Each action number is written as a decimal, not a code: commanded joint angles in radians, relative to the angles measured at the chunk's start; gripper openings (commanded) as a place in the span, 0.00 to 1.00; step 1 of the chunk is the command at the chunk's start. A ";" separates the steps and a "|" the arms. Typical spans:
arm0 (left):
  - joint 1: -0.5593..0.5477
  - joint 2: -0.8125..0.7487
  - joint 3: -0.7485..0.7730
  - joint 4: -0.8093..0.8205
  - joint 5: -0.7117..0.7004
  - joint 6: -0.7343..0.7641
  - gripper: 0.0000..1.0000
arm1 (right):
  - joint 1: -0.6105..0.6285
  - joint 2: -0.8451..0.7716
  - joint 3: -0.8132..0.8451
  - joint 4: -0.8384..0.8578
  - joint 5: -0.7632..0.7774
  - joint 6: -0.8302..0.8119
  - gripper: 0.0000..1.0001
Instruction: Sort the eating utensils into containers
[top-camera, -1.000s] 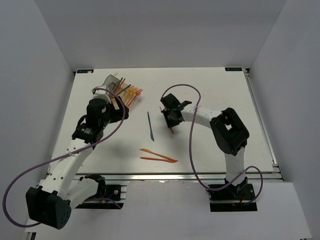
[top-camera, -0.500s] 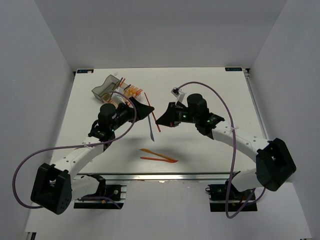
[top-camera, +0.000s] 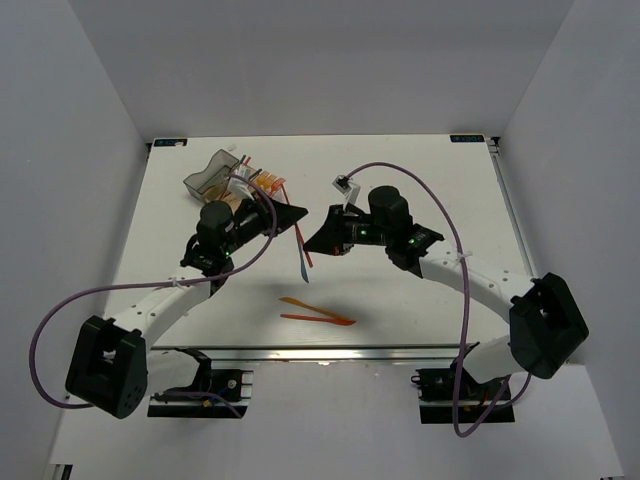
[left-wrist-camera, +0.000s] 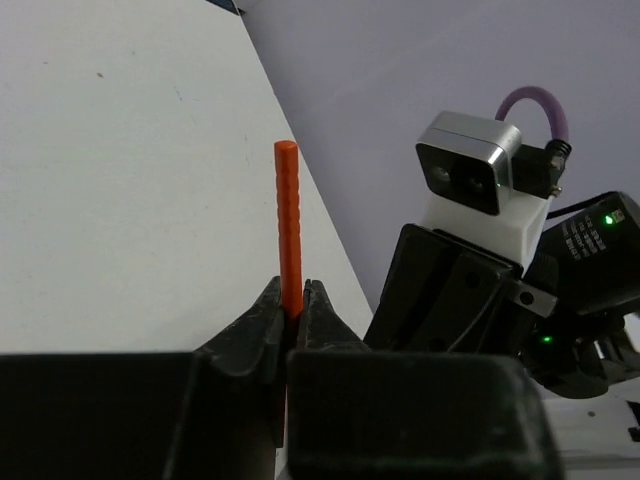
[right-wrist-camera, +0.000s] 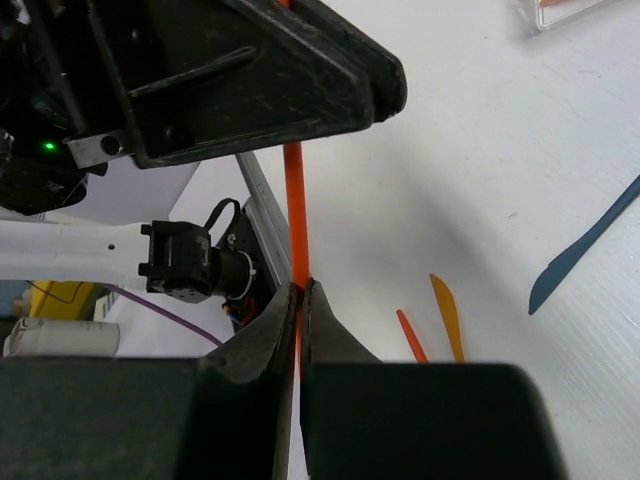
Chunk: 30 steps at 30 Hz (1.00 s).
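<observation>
Orange utensil (left-wrist-camera: 288, 210) mid-frame in top view, clamped at both ends by left gripper (left-wrist-camera: 292, 290) and right gripper (right-wrist-camera: 300, 290); containers (top-camera: 210, 172) upper left.

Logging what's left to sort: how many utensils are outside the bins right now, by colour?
Loose orange utensils: 2
Loose blue-grey knife: 1
Held orange utensil: 1
Total: 4

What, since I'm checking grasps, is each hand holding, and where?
Both grip one orange utensil along its thin shaft, left hand and right hand at separate spots.
</observation>
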 joint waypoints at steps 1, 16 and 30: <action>-0.002 -0.003 0.076 -0.094 0.005 0.094 0.00 | -0.002 -0.027 0.035 0.034 0.009 -0.003 0.13; 0.061 0.494 0.785 -0.492 -0.744 1.344 0.00 | -0.120 -0.303 -0.155 -0.204 0.351 -0.116 0.89; 0.201 0.680 0.752 -0.258 -0.545 1.457 0.00 | -0.120 -0.435 -0.232 -0.285 0.342 -0.221 0.89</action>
